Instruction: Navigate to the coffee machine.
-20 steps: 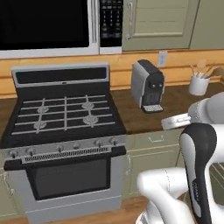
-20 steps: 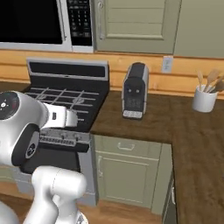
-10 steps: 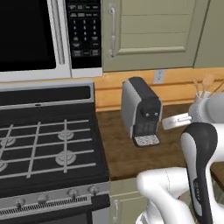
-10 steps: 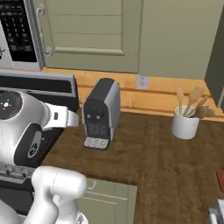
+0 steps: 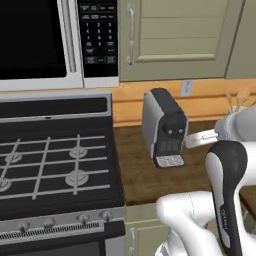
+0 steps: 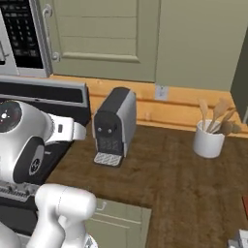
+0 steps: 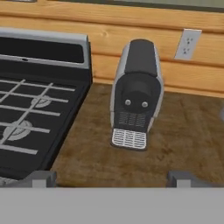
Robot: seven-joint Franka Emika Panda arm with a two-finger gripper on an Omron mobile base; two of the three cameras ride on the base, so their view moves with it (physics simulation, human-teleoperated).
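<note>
Item: small boxy pod-style coffee machine point(image 5: 164, 127), silver-grey sides, black front and top, two small round buttons, grated metal drip tray at its foot. Stands upright on the dark brown wooden counter point(image 6: 184, 189), against the light wood backsplash.

Relative to the machine:
- Black gas stove point(image 5: 50, 165) with grey grates: just beside it.
- White wall outlet point(image 7: 187, 43): behind, a little to the other side.
- White utensil crock point(image 6: 209, 141) with wooden spoons: well apart along the counter.

Gripper point(image 7: 109, 178): two dark finger tips set wide apart, holding nothing, facing the machine's front.

Progress: judged nearly complete; the machine sits centred and near. At most a small final approach remains.
</note>
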